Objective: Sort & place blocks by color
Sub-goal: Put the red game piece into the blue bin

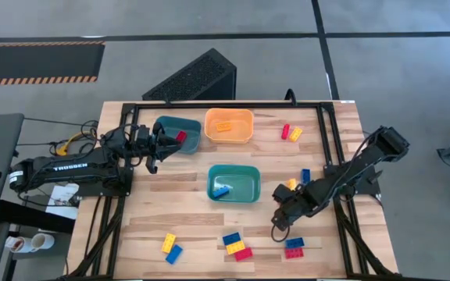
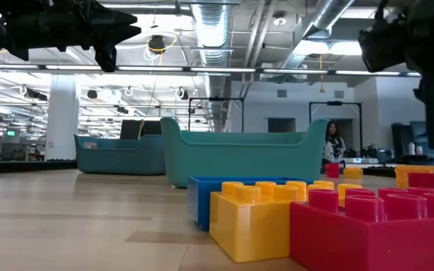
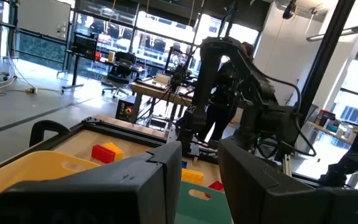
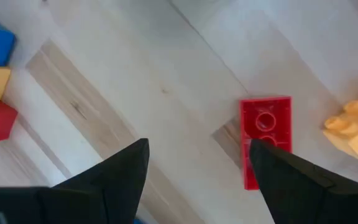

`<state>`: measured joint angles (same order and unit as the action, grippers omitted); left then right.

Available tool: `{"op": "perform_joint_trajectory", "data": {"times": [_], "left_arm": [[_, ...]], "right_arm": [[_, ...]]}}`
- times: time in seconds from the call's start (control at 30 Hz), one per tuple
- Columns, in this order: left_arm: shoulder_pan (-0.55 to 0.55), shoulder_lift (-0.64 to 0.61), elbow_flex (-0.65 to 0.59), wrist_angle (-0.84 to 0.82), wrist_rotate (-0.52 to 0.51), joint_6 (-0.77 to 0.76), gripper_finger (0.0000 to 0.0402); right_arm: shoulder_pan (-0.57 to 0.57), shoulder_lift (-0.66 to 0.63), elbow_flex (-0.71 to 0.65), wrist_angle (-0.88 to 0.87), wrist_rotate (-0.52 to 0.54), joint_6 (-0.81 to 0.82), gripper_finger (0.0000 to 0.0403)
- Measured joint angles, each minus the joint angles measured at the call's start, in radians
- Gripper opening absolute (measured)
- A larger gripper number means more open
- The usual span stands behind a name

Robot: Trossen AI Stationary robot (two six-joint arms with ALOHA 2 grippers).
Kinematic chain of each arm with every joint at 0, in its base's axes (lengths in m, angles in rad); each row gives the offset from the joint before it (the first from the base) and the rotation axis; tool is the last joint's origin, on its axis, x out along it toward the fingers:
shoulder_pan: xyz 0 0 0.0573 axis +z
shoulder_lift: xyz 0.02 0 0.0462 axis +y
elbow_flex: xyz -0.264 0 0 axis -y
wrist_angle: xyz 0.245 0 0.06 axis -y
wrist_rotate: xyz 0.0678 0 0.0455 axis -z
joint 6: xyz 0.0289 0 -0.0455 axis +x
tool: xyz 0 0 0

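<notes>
Small blocks lie scattered on the wooden table: a red one (image 4: 265, 127), a yellow one (image 4: 353, 124), and a blue, yellow and red group (image 1: 237, 246). My right gripper (image 4: 197, 146) hangs open above the table, pointing down; the red block lies just beyond its one fingertip, partly hidden by it. My left gripper (image 3: 199, 149) stands about level beside the dark teal tray (image 1: 176, 125), its fingers a little apart with nothing between them. A red block (image 1: 181, 136) lies in that tray, a blue one (image 1: 222, 190) in the teal tray (image 1: 244, 173), an orange one (image 1: 223, 126) in the orange tray (image 1: 241, 136).
More blocks lie loose: red and yellow (image 1: 291, 133) at the far right, yellow and blue (image 1: 298, 180) by the right arm, yellow and blue (image 1: 171, 248) near the front, blue and red (image 1: 294, 248) beside my right gripper (image 1: 278, 222). A black frame (image 1: 209, 106) rims the table.
</notes>
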<state>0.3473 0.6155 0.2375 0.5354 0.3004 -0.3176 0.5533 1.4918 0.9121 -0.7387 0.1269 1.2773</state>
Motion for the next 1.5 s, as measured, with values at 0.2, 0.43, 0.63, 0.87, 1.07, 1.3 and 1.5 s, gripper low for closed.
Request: {"op": "perform_joint_trajectory", "data": {"times": [0.2,0.43,0.63,0.87,1.07,1.3,1.5], "left_arm": [[0.000,0.000,0.000,0.000,0.006,0.000,0.0091],[0.000,0.000,0.000,0.000,0.006,0.006,0.0091],[0.000,0.000,0.000,0.000,0.005,0.006,0.0091],[0.000,0.000,0.000,-0.004,0.003,0.005,0.0091],[0.000,0.000,0.000,-0.005,0.002,0.005,0.0091],[0.000,0.000,0.000,-0.006,0.002,0.005,0.0091],[0.000,0.000,0.000,-0.006,0.002,0.004,0.0091]], "right_arm": [[0.000,0.002,0.008,-0.138,0.000,0.051,0.0302],[0.000,0.002,0.001,-0.186,0.003,0.091,0.0301],[0.004,0.003,-0.066,-0.095,0.003,0.118,0.0301],[0.025,0.002,-0.139,-0.051,0.011,0.163,0.0301],[0.024,0.002,-0.154,0.065,0.057,0.140,0.0301],[0.022,0.002,-0.154,0.085,0.120,0.152,0.0294],[0.021,0.003,-0.154,0.097,0.125,0.162,0.0261]]}}
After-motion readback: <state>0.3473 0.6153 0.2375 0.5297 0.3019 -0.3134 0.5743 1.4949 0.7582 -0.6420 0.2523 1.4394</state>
